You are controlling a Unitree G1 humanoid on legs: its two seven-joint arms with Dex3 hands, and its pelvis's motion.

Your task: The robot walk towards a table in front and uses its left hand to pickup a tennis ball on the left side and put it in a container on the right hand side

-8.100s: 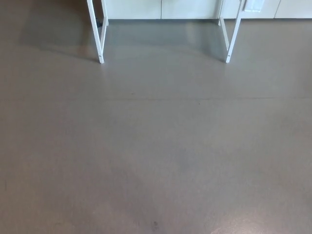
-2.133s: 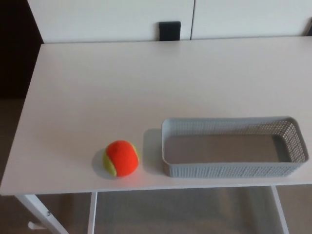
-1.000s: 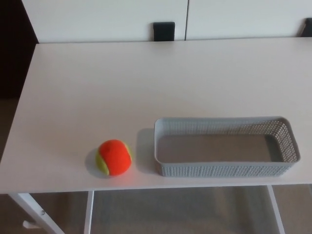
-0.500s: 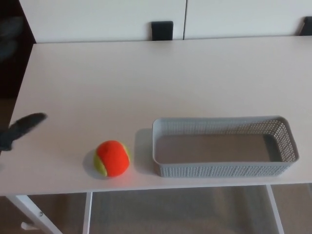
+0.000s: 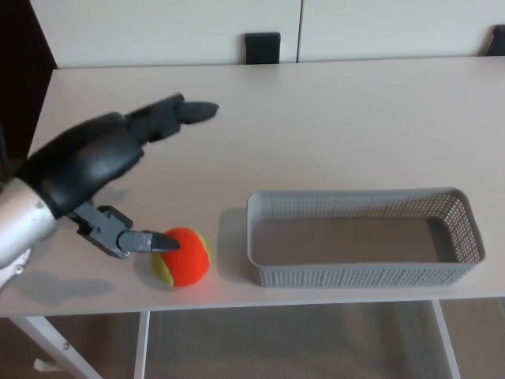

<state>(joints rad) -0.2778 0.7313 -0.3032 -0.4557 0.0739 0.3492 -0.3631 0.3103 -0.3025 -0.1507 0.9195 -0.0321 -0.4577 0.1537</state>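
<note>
An orange and yellow-green tennis ball [image 5: 185, 257] lies near the front edge of the white table [image 5: 316, 126], left of a grey perforated container [image 5: 359, 247]. My left hand [image 5: 106, 170] hangs over the table's left part, above and to the left of the ball. It is open, its fingers [image 5: 177, 112] stretched mostly to the right and its thumb [image 5: 130, 239] pointing at the ball's left side. The thumb tip overlaps the ball's edge; I cannot tell if they touch. The container holds nothing. My right hand does not show.
A dark gap runs along the table's left edge. White cabinet fronts stand behind the table, with a black object [image 5: 262, 47] at the far edge. Under the front edge show a white table leg [image 5: 47, 347] and the floor.
My left hand has come in from the left edge and now spreads above the ball. Ball and container have stayed in place.
</note>
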